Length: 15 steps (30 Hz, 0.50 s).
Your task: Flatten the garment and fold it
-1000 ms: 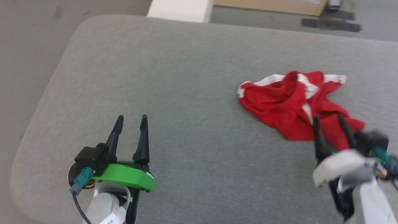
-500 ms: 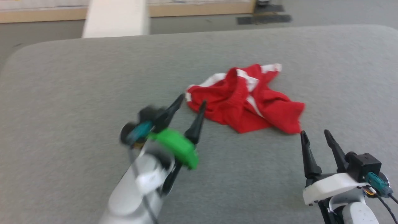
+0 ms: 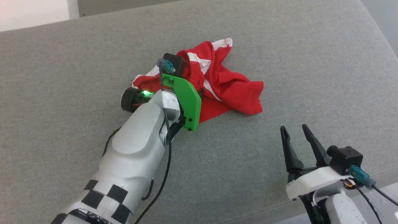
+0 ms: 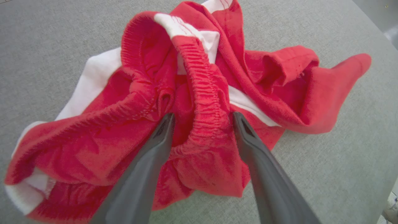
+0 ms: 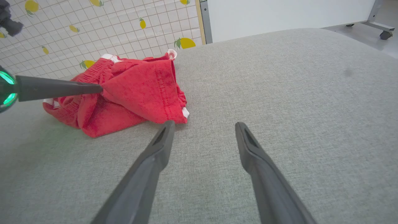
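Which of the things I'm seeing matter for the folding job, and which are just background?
In the job: garment, crumpled red shorts; left gripper, open astride the waistband; right gripper, open, apart from the garment.
Just around: grey padded table; lemon-print sheet; white panel; castor.

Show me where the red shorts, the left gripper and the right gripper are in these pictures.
red shorts (image 3: 236, 90): head view, on the red cloth of one leg.
left gripper (image 4: 202, 114): left wrist view, midway between its fingertips.
right gripper (image 3: 294, 127): head view, midway between its fingertips.
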Available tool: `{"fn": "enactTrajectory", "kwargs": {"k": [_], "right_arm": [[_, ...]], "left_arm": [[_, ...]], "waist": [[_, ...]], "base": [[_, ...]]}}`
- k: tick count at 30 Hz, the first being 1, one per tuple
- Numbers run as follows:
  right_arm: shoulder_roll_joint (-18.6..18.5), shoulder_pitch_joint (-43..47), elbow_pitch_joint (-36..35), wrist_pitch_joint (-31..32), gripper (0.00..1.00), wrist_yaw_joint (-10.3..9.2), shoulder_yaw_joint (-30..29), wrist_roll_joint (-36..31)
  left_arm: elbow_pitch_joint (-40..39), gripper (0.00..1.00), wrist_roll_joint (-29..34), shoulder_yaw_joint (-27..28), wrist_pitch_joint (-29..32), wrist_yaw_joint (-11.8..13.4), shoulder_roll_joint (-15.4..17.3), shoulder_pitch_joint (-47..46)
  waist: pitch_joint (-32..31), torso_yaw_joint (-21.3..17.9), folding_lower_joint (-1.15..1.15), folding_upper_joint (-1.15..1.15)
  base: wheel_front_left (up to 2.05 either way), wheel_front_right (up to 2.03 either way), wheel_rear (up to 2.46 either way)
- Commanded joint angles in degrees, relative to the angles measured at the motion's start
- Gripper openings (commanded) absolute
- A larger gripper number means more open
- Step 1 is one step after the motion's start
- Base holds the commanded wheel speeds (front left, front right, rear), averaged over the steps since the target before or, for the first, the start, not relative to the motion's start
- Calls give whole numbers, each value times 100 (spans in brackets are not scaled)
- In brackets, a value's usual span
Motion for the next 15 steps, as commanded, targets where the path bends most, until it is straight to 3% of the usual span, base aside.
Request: {"fn": "enactTrajectory", "kwargs": {"k": [1,8,15], "right_arm": [[5,-103,23,-48,100,-9,-26,25],[5,-63,15,-71,100,-9,-204,-102],[5,23,-103,-26,100,-9,-345,-262]], "left_arm": [[-61,0,-51,9,-111,-47,22,-76],[-838,0,-260,265,-1093,5,127,623],[-2236,0,-611,784,-1469,399,771,2251]], "waist": [[26,10,0,0],[-207,450,0,0],[-452,1039,0,0]], "base": [[0,0,0],[0,0,0],[0,0,0]]}}
